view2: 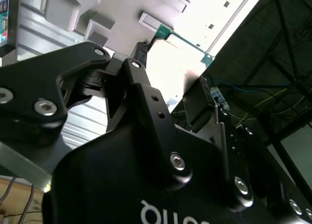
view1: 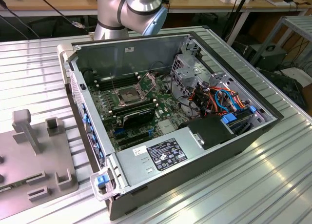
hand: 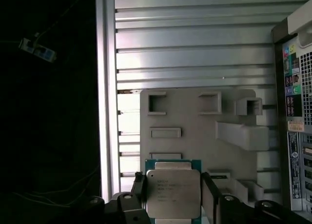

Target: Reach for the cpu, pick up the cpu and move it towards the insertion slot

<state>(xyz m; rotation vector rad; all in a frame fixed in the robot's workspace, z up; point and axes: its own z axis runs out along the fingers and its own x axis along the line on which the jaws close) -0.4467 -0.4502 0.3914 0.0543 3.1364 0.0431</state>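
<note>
Ribbed metal tabletop carries a grey fixture plate; above it the gripper clamps the cpu (silver face showing) between both fingers.

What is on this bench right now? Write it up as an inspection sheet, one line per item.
Surface: ribbed aluminium table carrying an open computer case and a grey fixture plate.
Job's things: the cpu is in the gripper, above the fixture plate in the first wrist view. The insertion slot is on the board in the case, its flap raised.
Clutter: nothing seen.
Grippers: the gripper is closed on the cpu's two opposite edges.
Cables: orange and blue cables are bundled inside the case.
Surroundings: wooden workbenches stand behind the table.
</note>
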